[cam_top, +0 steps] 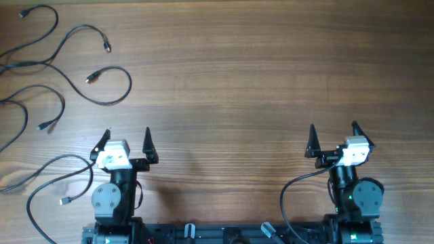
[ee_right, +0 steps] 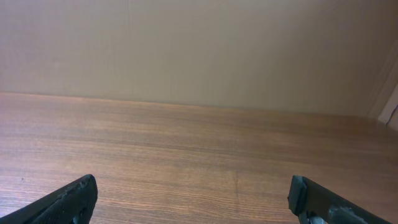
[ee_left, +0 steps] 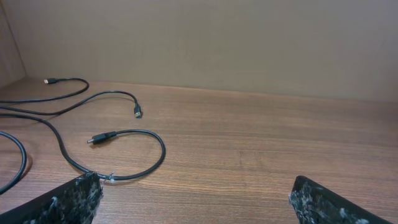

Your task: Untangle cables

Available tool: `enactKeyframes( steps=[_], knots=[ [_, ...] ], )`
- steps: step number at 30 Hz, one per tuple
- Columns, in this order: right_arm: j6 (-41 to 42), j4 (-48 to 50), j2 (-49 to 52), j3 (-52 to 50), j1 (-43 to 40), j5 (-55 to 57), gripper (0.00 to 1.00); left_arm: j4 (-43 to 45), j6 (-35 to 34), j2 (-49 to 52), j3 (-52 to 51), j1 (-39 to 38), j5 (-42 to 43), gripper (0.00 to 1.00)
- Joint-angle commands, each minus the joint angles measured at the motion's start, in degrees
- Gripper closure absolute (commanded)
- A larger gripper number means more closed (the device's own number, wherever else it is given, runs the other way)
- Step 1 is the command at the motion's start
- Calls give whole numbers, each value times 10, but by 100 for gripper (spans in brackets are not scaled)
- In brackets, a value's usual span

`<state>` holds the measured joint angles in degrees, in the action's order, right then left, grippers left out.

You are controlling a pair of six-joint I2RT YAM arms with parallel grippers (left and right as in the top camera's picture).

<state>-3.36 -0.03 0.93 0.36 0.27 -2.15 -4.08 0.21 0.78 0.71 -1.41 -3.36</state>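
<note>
The wooden table (cam_top: 258, 81) carried several thin black cables (cam_top: 129, 83), laid out as separate loose, curving strands. They were grouped at the far left corner and ran along the left edge toward the near left corner. Their small plug ends rested on the wood.

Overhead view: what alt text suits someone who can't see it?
Thin black cables lie loose and curvy at the left of a wooden table. Near the bottom edge, the left tool and right tool sit open and empty.
</note>
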Motion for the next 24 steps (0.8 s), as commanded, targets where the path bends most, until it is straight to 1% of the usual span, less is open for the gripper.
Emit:
enactKeyframes(
  steps=[1,23,24],
  knots=[
    [-10,1,-7,-1,-1,-9,0,2,10,-4,-4,-2,-3,0],
    [-10,1,-7,-1,-1,-9,1,2,10,-4,-4,-2,-3,0],
    [-10,1,-7,-1,-1,-9,0,2,10,-4,-4,-2,-3,0]
  ],
)
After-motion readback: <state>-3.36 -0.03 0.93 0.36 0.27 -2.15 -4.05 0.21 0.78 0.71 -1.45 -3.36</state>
